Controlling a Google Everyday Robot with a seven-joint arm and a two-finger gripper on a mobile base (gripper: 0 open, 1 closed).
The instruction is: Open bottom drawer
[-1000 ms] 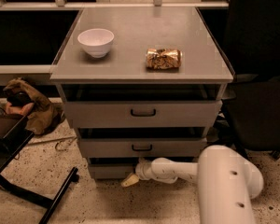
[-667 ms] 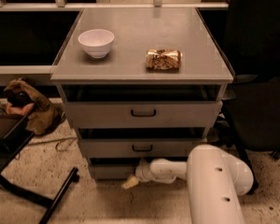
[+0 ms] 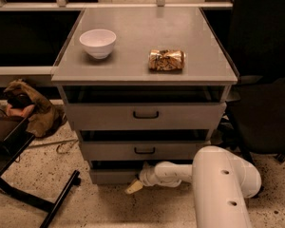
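Where our white arm [image 3: 221, 194] extends from the lower right, the gripper [image 3: 134, 186] sits against the bottom drawer [image 3: 109, 176] at lower centre, just above the speckled floor [image 3: 99, 208]; whether it is apart or together we cannot tell. Dark gaps top the middle drawer [image 3: 109, 151] and top drawer [image 3: 99, 115]. A dark chair [image 3: 266, 108] crowds the right edge. Higher up, a white bowl [image 3: 98, 42] and a gold can rest apart on the cabinet top [image 3: 133, 32].

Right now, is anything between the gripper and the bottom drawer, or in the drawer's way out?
Nothing visible. The gripper sits right at the bottom drawer front, near the floor; only the robot's own arm lies ahead of the drawer.
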